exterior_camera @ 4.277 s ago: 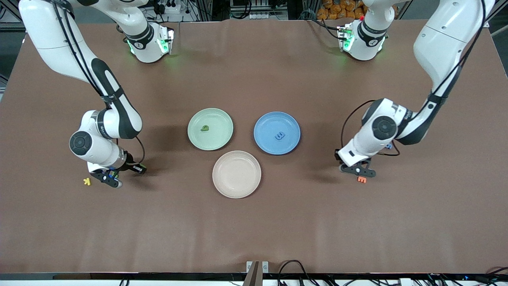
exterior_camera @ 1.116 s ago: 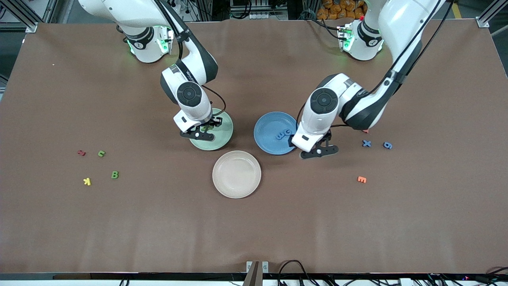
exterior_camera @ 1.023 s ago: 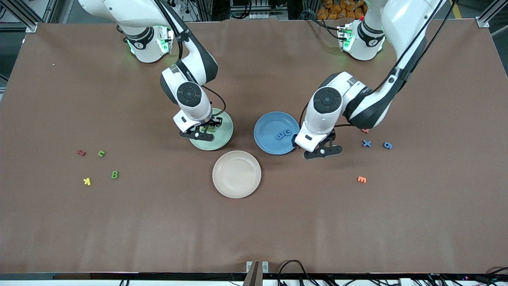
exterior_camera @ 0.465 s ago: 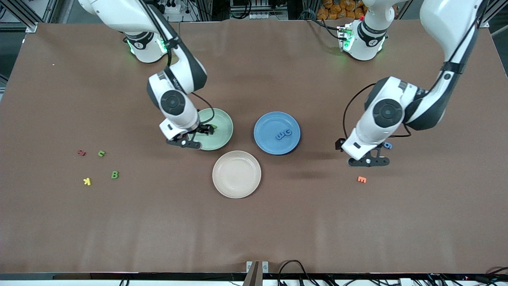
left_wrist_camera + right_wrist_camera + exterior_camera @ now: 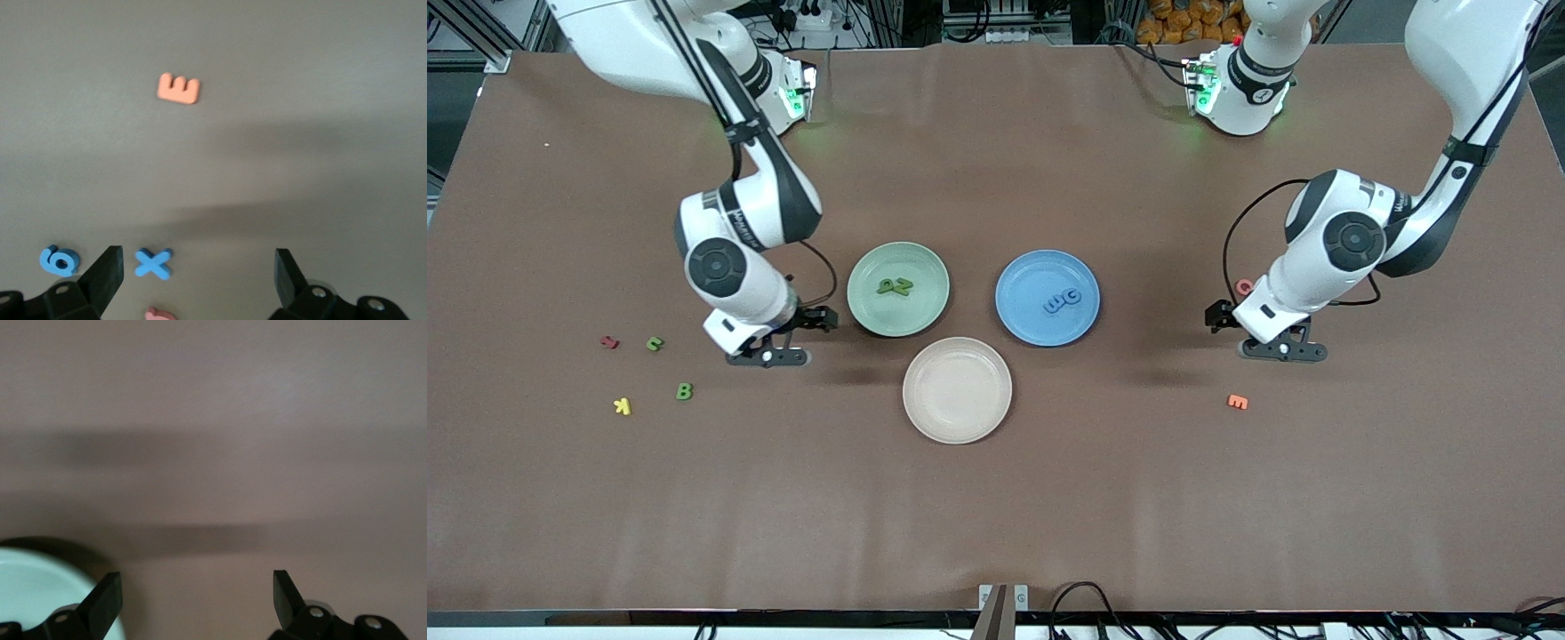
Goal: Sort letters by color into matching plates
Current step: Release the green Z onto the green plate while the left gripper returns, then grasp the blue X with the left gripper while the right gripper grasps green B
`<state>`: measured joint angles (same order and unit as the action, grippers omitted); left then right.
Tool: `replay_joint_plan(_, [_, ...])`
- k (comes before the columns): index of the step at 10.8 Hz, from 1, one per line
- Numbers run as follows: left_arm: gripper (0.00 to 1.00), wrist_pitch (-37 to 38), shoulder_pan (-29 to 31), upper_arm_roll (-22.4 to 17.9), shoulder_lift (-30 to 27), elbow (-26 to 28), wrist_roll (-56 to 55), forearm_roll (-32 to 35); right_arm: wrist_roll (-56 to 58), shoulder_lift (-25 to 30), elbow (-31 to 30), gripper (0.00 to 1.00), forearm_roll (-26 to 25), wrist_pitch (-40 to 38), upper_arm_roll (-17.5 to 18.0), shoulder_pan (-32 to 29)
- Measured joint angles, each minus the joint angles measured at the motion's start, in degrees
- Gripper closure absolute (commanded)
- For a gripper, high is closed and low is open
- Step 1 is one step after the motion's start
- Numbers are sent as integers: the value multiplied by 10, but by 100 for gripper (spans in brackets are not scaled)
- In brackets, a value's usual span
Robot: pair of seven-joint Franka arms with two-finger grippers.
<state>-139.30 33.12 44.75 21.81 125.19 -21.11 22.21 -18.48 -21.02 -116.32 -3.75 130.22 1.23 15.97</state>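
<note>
The right claw [image 5: 769,357] is hanging open and empty over the brown tabletop [image 5: 996,498], beside the pale mint green round plastic plate [image 5: 929,311], where two green foam letters [image 5: 895,286] are lying. The left claw [image 5: 1282,350] is gaping empty over a blue foam "X" [image 5: 153,263] and a blue foam "6" [image 5: 59,260]. Two blue foam letters [image 5: 1062,301] are resting in the medium blue round plate [image 5: 1018,324]. A green foam "B" [image 5: 684,390] and a smaller green foam letter [image 5: 655,343] are sitting toward the right arm's end.
</note>
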Motion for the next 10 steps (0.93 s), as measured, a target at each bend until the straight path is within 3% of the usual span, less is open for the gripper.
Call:
replay_joint_plan(3, [0, -39, 47, 1, 0, 42, 23, 0, 111, 0, 3, 0, -13, 26, 0, -71])
replay_joint_plan(8, [0, -101, 60, 1, -2, 89, 23, 1, 229, -8, 2, 0, -26, 77, 1, -164])
replay_joint_plan(10, [0, -110, 60, 1, 1, 99, 24, 28, 247, -22, 0, 0, -35, 108, 17, -199])
